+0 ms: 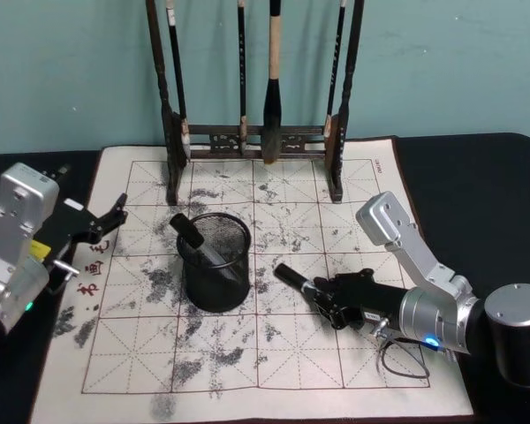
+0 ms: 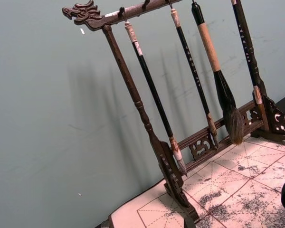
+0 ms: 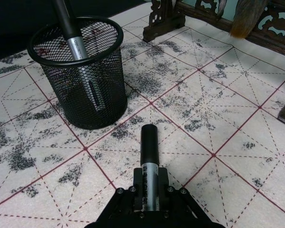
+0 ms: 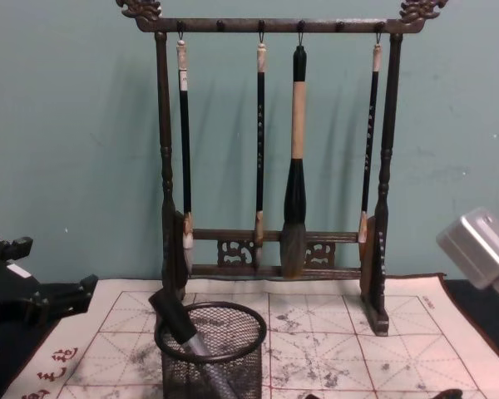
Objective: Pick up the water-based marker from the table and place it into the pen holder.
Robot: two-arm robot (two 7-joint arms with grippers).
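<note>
On the white grid mat of the table (image 1: 300, 371) stands the black mesh pen holder (image 1: 215, 265), with one dark marker (image 1: 191, 233) leaning inside it. To its right, my right gripper (image 1: 324, 298) is shut on the water-based marker (image 1: 296, 279), which lies low over the mat with its black cap toward the holder. The right wrist view shows that marker (image 3: 149, 152) between the fingers (image 3: 167, 186), a short way from the holder (image 3: 80, 85). My left gripper (image 1: 109, 221) hangs open at the mat's left edge, away from both.
A tall dark wooden brush rack (image 1: 256, 141) with several hanging brushes stands at the back of the mat, behind the holder. Red characters (image 1: 93, 265) mark the mat's left side. A thin black cable (image 1: 402, 362) loops under my right wrist.
</note>
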